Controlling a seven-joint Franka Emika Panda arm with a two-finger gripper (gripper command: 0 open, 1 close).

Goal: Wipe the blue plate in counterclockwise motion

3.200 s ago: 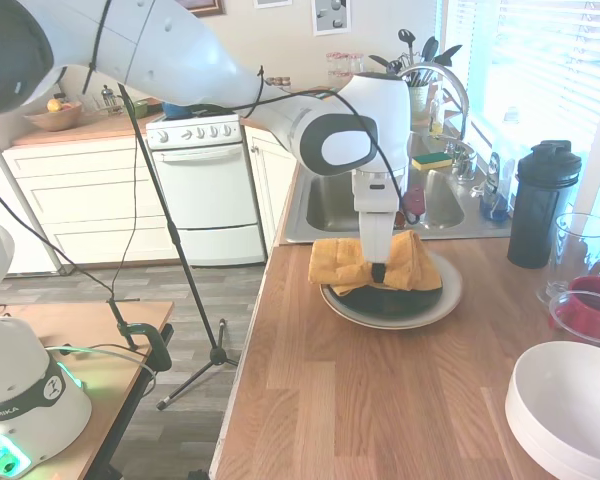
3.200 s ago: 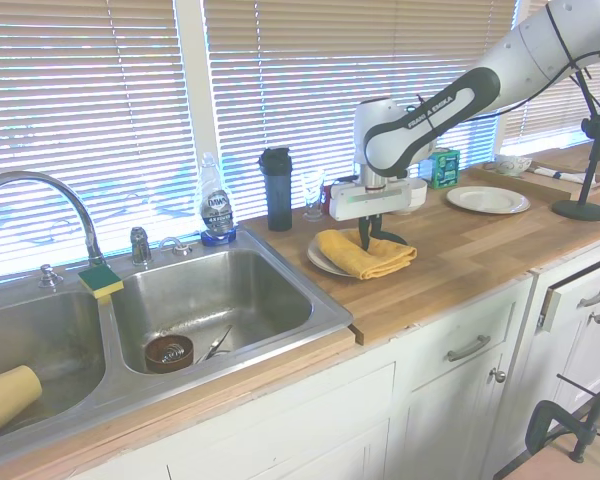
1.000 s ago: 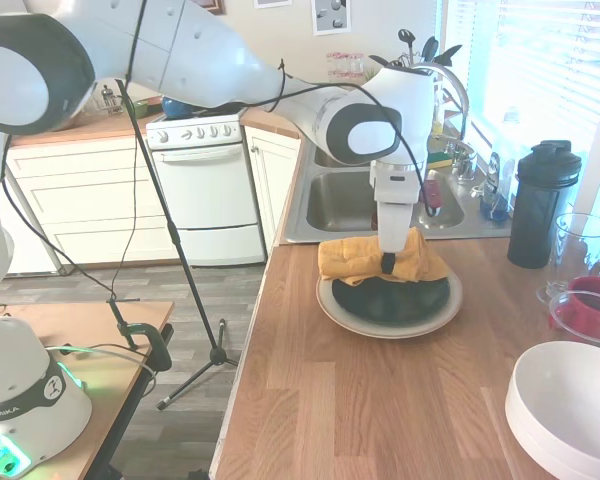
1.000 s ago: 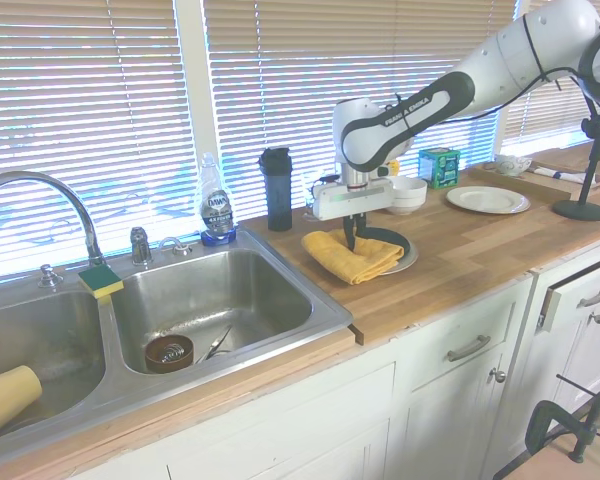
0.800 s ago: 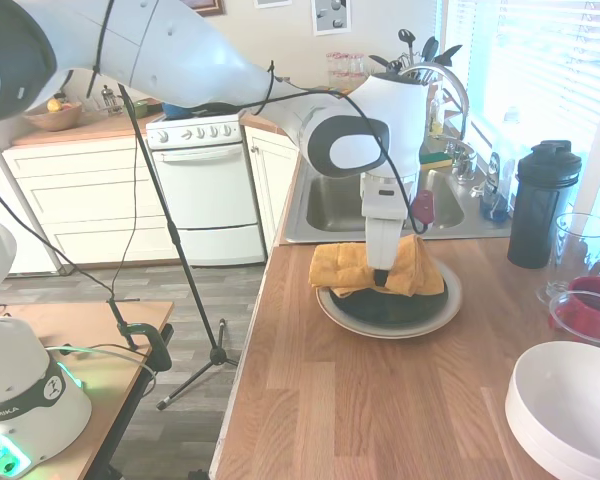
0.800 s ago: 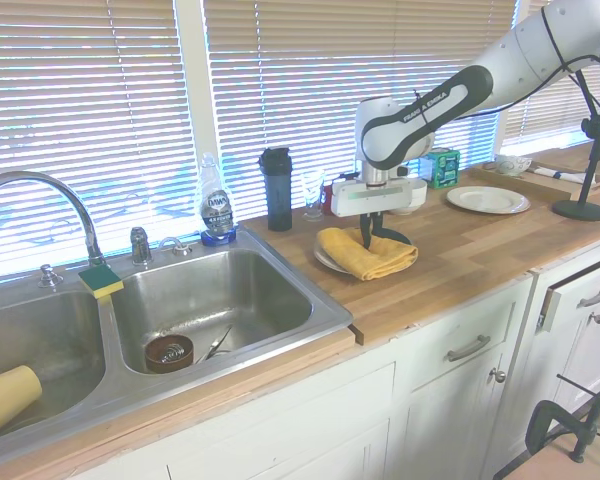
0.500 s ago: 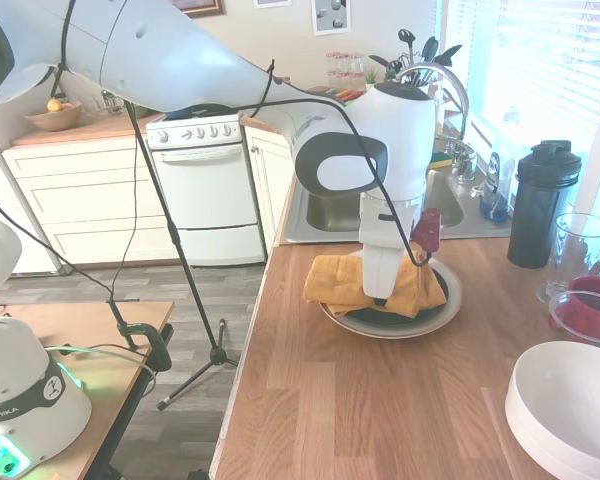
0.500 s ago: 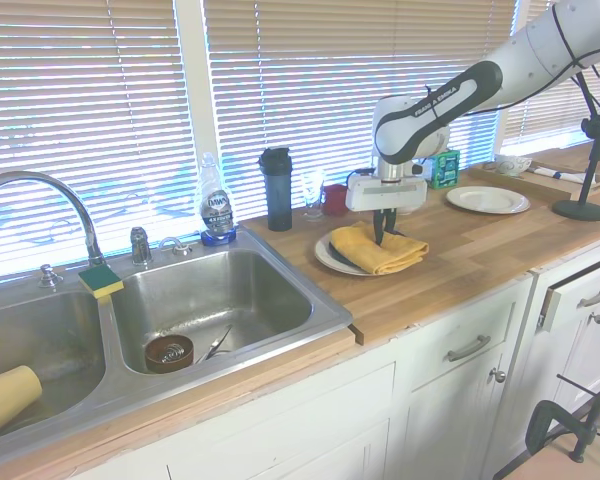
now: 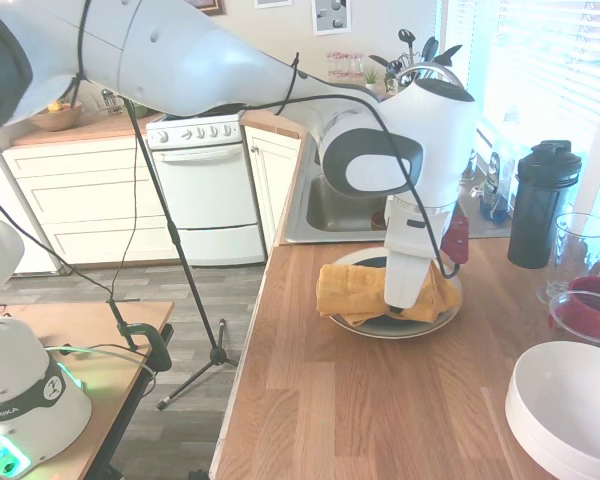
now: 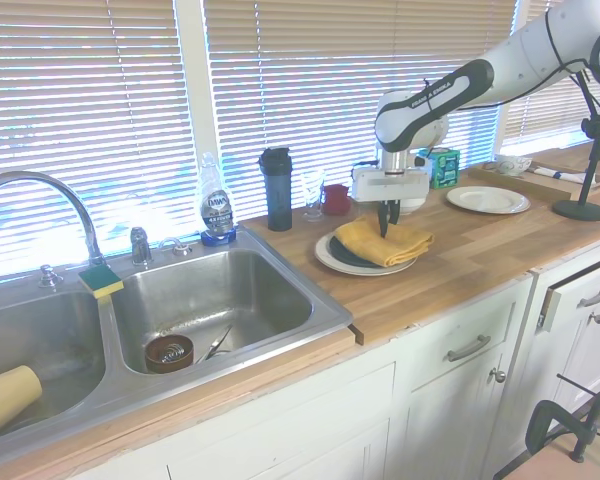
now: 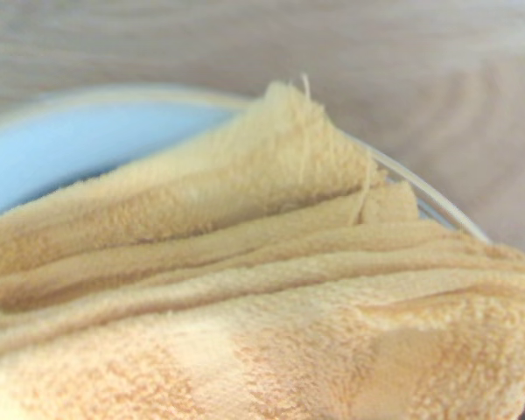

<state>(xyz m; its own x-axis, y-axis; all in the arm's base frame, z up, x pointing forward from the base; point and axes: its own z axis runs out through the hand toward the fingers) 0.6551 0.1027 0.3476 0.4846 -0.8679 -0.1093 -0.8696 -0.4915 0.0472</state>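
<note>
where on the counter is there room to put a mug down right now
Bare wood lies between the plate under the cloth and the white bowl, toward the front edge. It is crowded by the window: shaker bottle, glass.

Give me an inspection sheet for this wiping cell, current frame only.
Surface: light wooden countertop, beside a steel double sink.
Job's things: glossy dark teal-blue plate stacked on a larger cream-white plate; folded yellow terry cloth covers most of it.
Clutter: black shaker bottle, clear glass, red cup, big white bowl, dish soap bottle.
Grippers: gripper pressed down into the cloth; fingers closed.
Cables: black cable along the arm.
Surroundings: window blinds, white stove.
</note>
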